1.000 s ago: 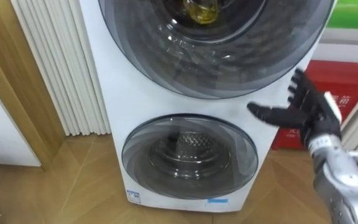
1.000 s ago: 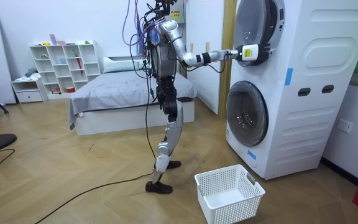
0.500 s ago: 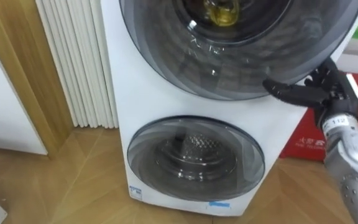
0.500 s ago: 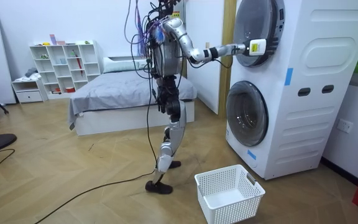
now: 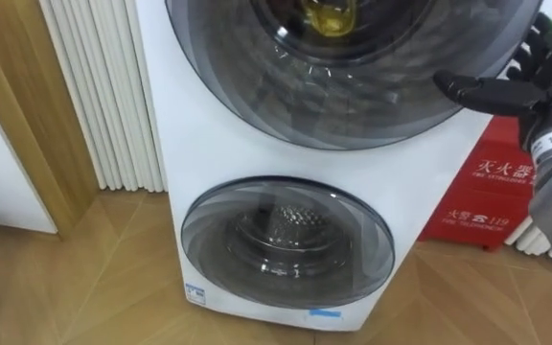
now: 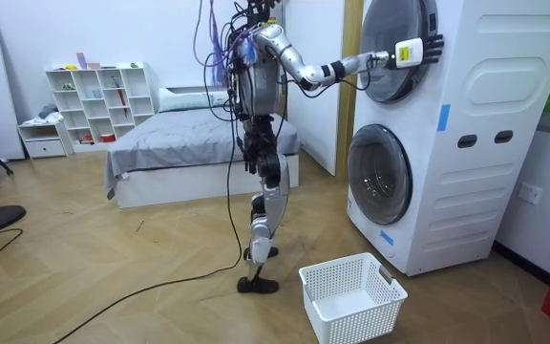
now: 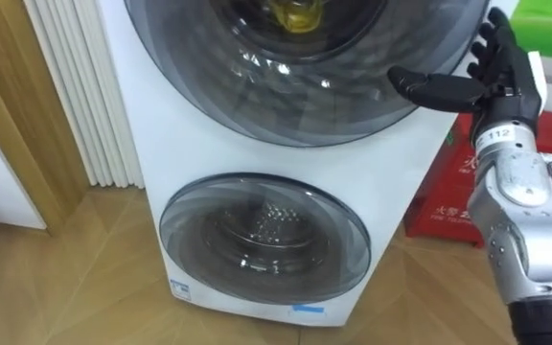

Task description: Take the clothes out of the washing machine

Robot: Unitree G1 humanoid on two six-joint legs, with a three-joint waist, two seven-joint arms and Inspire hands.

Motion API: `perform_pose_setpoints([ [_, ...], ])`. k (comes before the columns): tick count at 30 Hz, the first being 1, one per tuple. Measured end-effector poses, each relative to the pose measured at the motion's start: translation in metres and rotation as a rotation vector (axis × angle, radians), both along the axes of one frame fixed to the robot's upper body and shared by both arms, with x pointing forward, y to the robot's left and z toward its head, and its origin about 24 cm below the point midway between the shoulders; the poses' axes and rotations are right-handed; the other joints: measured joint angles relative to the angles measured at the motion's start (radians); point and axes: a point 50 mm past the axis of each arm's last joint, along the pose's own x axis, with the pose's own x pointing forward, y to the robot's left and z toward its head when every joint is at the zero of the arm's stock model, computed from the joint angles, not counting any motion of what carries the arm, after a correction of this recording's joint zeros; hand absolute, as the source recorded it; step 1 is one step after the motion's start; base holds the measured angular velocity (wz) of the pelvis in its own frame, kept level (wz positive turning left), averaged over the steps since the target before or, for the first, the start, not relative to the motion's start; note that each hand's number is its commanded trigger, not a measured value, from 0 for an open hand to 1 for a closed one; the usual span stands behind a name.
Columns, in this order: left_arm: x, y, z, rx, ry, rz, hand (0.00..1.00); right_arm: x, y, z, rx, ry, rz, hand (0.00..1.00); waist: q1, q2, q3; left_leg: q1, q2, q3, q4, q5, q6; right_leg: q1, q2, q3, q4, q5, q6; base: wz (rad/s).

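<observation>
Presently, the robot is seen in the room view standing upright on the wooden floor point(image 6: 113, 258) before a white washing machine point(image 6: 466, 143) built of two stacked units, with its right arm raised and stretched out to the upper one. The right robot hand point(image 7: 501, 86) is held at the right rim of the upper door point(image 5: 353, 86). Its fingers are kept straight and spread, pointing upward, while the thumb is stretched sideways across the door's edge. Nothing is gripped by it, and whether the thumb actually touches the rim cannot be told. Both round doors are shut. Behind the dark glass of the upper door, at the very top of the eye views, a piece of yellow cloth point(image 5: 326, 14) is made out inside the drum. The lower door point(image 5: 287, 241) is found directly beneath, and a metal drum is seen through it. A red box point(image 5: 492, 187) is set just beside the machine's right side, below the hand, and a white ribbed panel point(image 5: 94, 96) is placed on the machine's left. In the room view, a white laundry basket point(image 6: 353, 298) is set on the floor near the robot's feet, in front of the lower door, and a bed point(image 6: 189, 143) is seen behind the robot.
</observation>
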Motion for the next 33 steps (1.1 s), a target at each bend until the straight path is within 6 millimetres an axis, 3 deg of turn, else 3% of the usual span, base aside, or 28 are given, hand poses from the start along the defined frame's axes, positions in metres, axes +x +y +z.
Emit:
perform_pose_setpoints([
  [12,0.008,0.002,0.002,0.011,-0.025,-0.007,0.0,0.001,0.003,0.001,0.002,-0.001,0.039,0.0,-0.001,0.006,-0.0041,-0.034,0.004,0.028,0.017,-0.001,0.002,-0.023,0.0,0.0,0.002,0.0,0.0,0.0],
  [16,0.007,0.002,0.002,0.013,-0.022,-0.007,0.0,0.001,0.008,0.003,-0.041,-0.008,0.057,0.0,-0.001,0.019,-0.0104,-0.031,0.004,0.035,0.016,-0.001,0.002,-0.023,-0.002,0.001,0.008,0.0,0.0,0.0],
  [20,0.008,0.0,0.001,0.009,-0.016,-0.03,0.0,0.0,0.017,0.007,-0.095,-0.023,0.087,0.0,-0.004,0.039,-0.0142,-0.021,0.007,0.075,0.011,0.003,0.008,-0.022,-0.006,0.016,0.011,0.0,0.0,-0.1],
  [29,0.008,0.0,0.001,0.011,-0.018,-0.032,0.0,-0.011,0.029,0.003,-0.128,-0.036,0.141,0.0,-0.009,0.026,-0.0106,-0.003,0.015,0.103,0.002,0.003,0.009,-0.021,-0.004,0.031,0.013,0.0,0.0,-0.1],
  [33,0.007,0.001,0.001,0.027,-0.015,-0.029,0.0,-0.023,0.035,-0.01,-0.158,-0.016,0.156,0.0,-0.007,0.027,-0.0098,0.019,0.018,0.114,-0.001,0.003,0.009,-0.001,-0.004,0.031,0.013,0.0,0.0,-0.06],
])
